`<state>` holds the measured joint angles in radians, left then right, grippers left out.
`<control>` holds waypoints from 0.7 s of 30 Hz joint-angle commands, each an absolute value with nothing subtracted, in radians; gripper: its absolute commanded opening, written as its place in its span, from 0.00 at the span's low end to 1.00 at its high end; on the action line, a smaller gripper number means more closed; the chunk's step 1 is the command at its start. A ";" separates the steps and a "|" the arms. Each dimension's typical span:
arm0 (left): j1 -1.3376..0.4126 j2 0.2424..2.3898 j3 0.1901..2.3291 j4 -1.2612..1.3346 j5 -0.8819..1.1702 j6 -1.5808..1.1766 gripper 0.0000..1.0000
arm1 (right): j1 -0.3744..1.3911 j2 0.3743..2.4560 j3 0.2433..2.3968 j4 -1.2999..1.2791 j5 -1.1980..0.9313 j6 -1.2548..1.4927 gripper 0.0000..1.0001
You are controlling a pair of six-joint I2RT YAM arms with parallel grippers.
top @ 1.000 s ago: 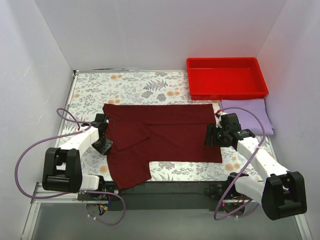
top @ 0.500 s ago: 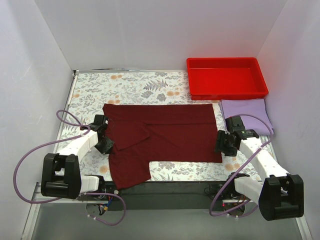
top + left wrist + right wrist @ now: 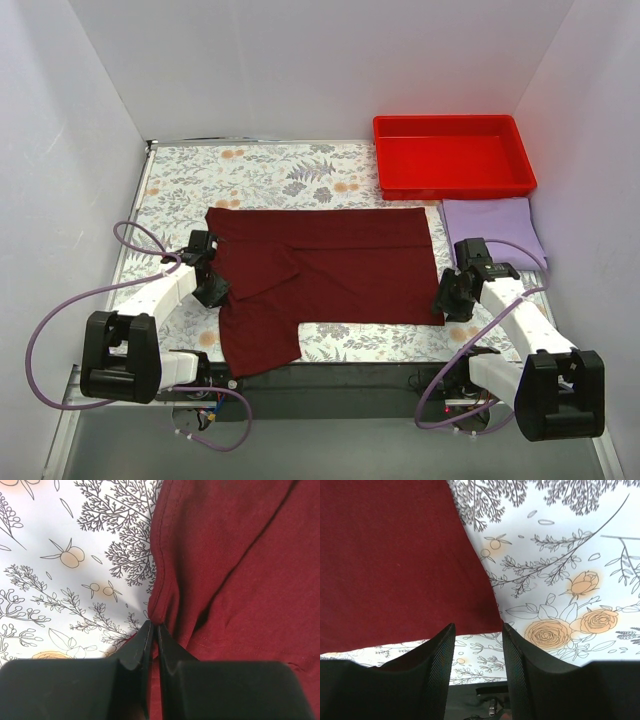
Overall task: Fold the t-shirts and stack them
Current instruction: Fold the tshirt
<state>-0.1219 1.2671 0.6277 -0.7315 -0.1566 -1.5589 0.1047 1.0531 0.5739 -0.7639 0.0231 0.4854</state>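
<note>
— How is the robot looking?
— Left arm (image 3: 160,290) and right arm (image 3: 515,315) are showing white links, black joints, purple cables (image 3: 29,345) trailing from the bases (image 3: 120,355).
— And the claws?
— Left claw (image 3: 154,625) and right claw (image 3: 478,627) are showing black tapered fingers (image 3: 437,665).

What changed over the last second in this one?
The right gripper moved back along the maroon t-shirt's right edge to its near right corner, jaws narrowing but still open around that corner. The left gripper stays clamped on the shirt's left edge. The maroon t-shirt, lavender t-shirt and red tray have not moved.
</note>
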 commanded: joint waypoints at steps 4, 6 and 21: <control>-0.127 1.217 0.615 -0.715 -0.149 -1.560 0.00 | 0.084 1.048 0.531 -0.759 0.024 0.532 0.48; -0.127 1.216 0.617 -0.713 -0.149 -1.559 0.00 | 0.083 1.048 0.529 -0.753 0.041 0.535 0.48; -0.127 1.218 0.617 -0.718 -0.150 -1.560 0.00 | 0.080 1.101 0.491 -0.678 0.008 0.566 0.43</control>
